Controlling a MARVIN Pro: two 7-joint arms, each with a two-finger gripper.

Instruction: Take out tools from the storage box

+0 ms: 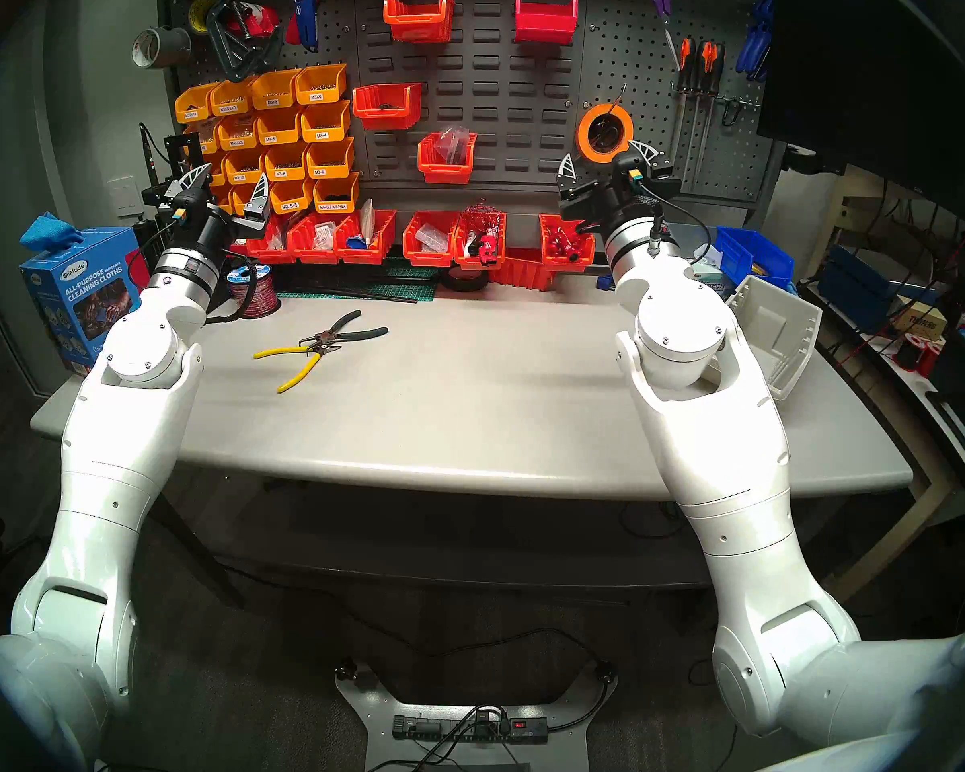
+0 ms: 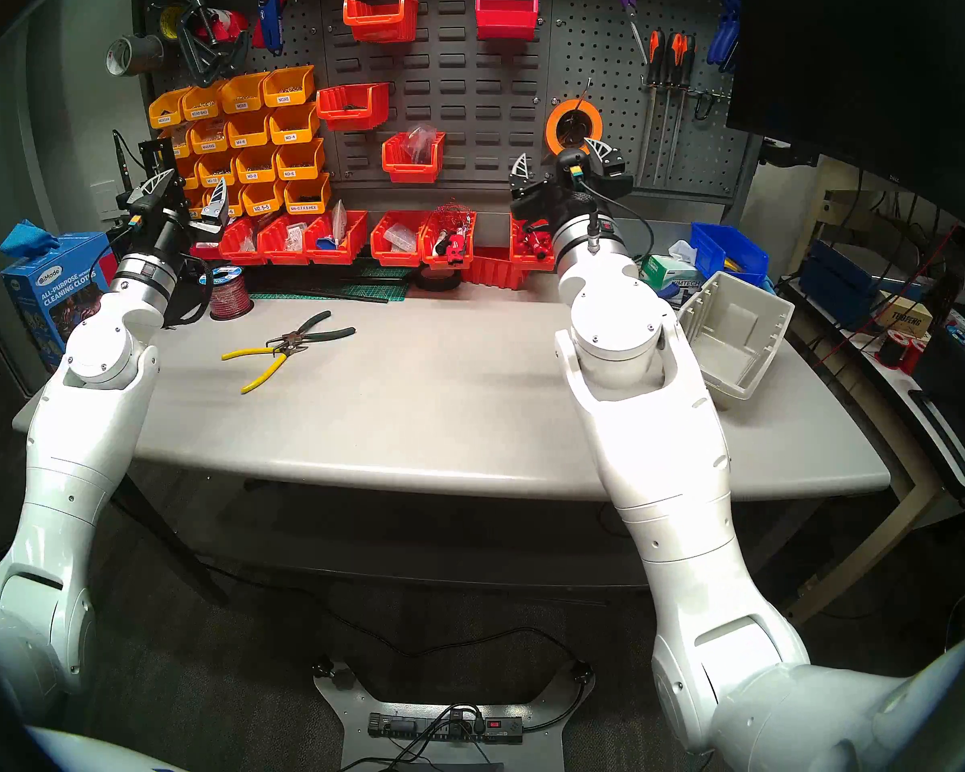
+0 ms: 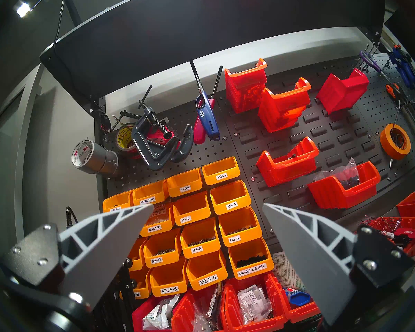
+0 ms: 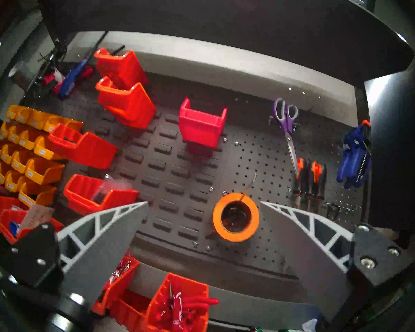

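The yellow-handled pliers and the dark green-handled pliers lie touching, jaws together, on the grey table's left half. The off-white storage box stands tilted at the table's right edge, partly behind my right arm; its inside looks empty. My left gripper is open, empty, raised at back left facing the pegboard. My right gripper is open, empty, raised at back right. Neither wrist view shows the pliers or box.
A row of red bins lines the table's back under the pegboard with yellow bins. A wire spool and a blue cloth box stand at back left. A blue bin and tissue box sit behind the storage box.
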